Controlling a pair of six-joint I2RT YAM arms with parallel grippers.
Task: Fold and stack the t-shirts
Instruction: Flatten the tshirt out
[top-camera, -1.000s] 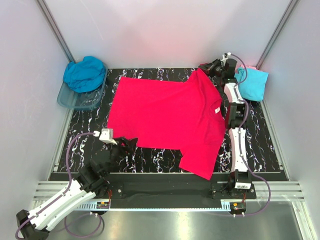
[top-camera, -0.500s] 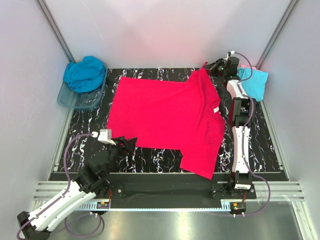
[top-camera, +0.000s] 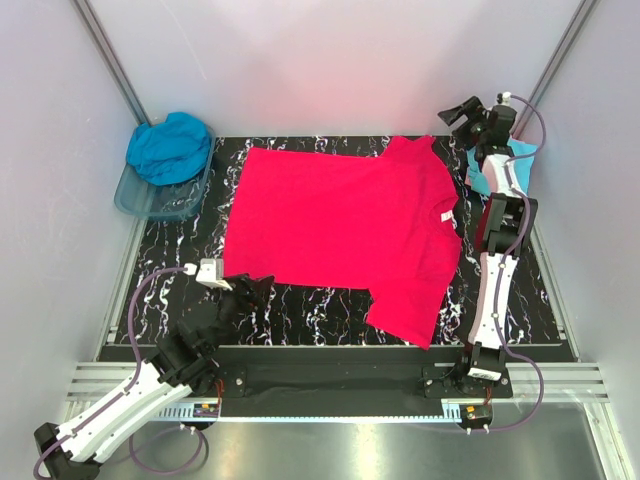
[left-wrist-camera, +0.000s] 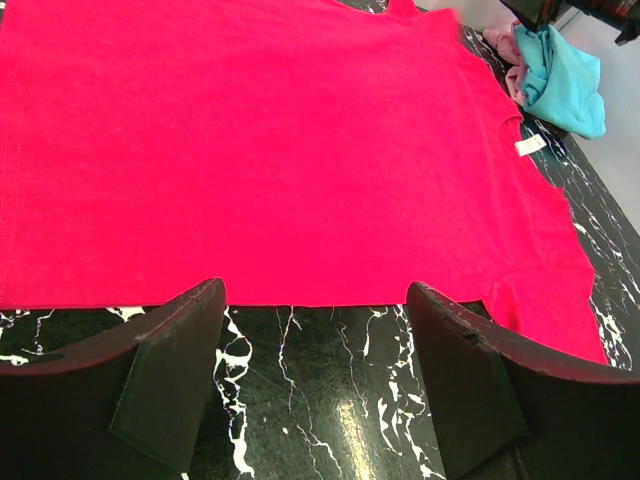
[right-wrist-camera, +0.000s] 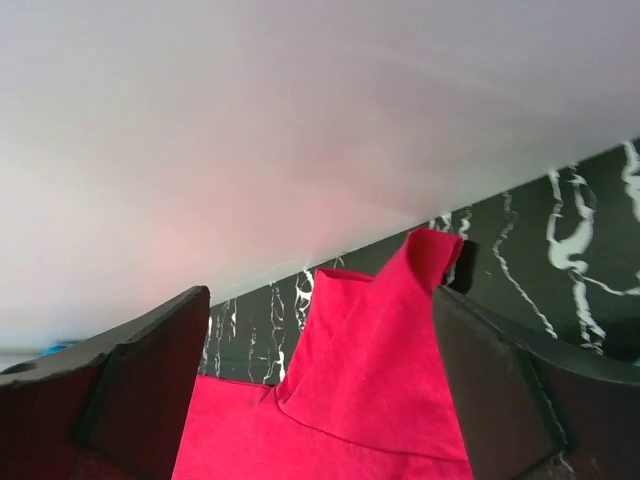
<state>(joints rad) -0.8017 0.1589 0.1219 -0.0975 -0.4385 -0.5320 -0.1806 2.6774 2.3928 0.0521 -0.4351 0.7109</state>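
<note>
Shirts, four: red shirt (top-camera: 340, 235) spread flat, teal shirt (top-camera: 170, 147) in one tub (top-camera: 150, 208), cyan shirt (left-wrist-camera: 565, 80) touching pink shirt (left-wrist-camera: 503, 42). Left claw (left-wrist-camera: 315, 300) and right claw (right-wrist-camera: 320, 300) gape, empty.

Bright, even overhead light, I note; shadows soft. Table (left-wrist-camera: 345, 425) gloss gives mild glare. Wall (right-wrist-camera: 300, 120) tinted pink. Left pincer fingers (left-wrist-camera: 170, 380) look sharp.

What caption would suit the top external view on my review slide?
Pink-red t-shirt spread out on the marbled table; left gripper and right gripper both open.
</note>
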